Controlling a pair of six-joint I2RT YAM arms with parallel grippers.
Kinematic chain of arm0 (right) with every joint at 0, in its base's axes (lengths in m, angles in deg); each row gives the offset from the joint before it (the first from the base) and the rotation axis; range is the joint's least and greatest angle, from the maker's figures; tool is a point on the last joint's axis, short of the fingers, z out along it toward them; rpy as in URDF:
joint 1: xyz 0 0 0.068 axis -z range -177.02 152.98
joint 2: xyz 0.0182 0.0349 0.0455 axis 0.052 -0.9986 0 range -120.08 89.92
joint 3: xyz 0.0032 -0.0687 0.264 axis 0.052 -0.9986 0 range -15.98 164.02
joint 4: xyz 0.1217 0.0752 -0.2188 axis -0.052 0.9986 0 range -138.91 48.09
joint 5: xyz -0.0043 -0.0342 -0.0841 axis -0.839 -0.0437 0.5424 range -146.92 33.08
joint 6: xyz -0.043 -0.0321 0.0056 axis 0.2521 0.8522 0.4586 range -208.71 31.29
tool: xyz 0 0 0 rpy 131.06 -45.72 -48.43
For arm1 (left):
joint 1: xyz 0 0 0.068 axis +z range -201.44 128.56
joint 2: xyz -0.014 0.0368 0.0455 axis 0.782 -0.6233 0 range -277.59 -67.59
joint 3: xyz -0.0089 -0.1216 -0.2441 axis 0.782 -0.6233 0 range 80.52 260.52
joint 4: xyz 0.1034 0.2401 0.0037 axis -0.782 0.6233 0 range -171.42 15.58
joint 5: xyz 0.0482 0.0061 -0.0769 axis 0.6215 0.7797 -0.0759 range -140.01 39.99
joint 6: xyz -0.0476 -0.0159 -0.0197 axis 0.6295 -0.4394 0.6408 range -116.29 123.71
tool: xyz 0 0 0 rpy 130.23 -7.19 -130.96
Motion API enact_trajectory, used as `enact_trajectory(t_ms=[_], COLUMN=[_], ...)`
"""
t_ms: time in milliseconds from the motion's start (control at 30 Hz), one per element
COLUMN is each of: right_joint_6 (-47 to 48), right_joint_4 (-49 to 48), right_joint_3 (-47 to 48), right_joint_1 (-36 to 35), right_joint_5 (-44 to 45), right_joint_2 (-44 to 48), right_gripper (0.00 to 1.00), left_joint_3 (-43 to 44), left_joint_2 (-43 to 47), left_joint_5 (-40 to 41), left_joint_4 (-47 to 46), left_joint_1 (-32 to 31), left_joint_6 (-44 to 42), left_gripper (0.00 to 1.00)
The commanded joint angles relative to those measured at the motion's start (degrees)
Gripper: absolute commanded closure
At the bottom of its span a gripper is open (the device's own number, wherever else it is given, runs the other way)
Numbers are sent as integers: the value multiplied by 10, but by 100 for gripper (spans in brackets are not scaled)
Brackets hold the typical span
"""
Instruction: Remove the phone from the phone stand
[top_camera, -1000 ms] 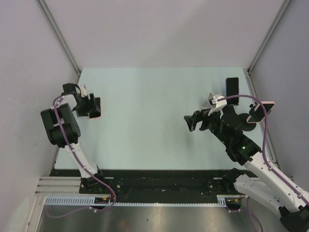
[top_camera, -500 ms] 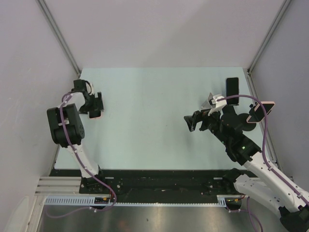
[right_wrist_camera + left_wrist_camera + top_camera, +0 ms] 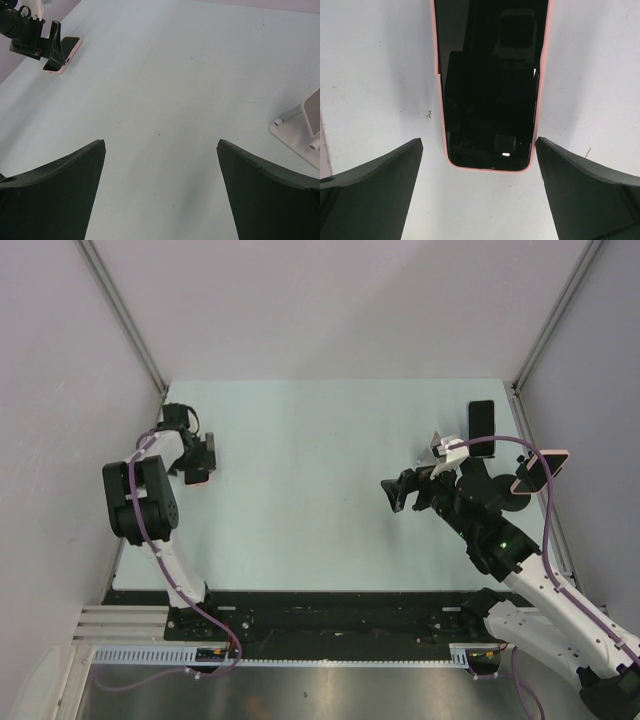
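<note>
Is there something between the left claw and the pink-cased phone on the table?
Nothing visible. The phone lies flat on the table, just ahead of the open left claw, with bare surface on both sides.

The counter [image 3: 330, 530] before me is pale mint, with a few small dark specks. Plain grey walls [image 3: 330, 310] close it in. A left post [image 3: 122, 312] and a right post [image 3: 558, 312], both metal, run up from its far corners. A black phone [image 3: 481, 420] lies flat at the far right. Nearer, by the right edge, a pink-cased phone [image 3: 540, 470] sits tilted. A white slotted cable duct [image 3: 330, 662] lines the near edge.
</note>
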Motion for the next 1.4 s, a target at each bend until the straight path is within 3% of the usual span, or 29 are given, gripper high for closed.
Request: enact_trajectory(t_ms=[0, 567, 700, 933, 1133, 1367], right_joint_6=[3, 4, 7, -6, -68, -139], right_joint_4=[-22, -24, -25, -8, 82, 78], right_joint_3=[-2, -2, -2, 21, 89, 109], right_joint_1=[2, 4, 4, 21, 74, 180], right_joint_5=[1, 1, 3, 50, 87, 34], right_joint_2=[-1, 1, 3, -10, -98, -205], right_gripper=[1, 1, 1, 1, 2, 3], left_joint_3=[-4, -8, -10, -22, -35, -75], left_joint_2=[-6, 6, 25, 146, 266, 402], left_joint_5=[42, 68, 38, -58, -115, -142], left_joint_4=[1, 1, 2, 2, 2, 1], left_joint_1=[-8, -7, -9, -33, -106, -249], left_joint_6=[-20, -17, -11, 15, 24, 28], left_gripper=[0, 0, 0, 0, 0, 0])
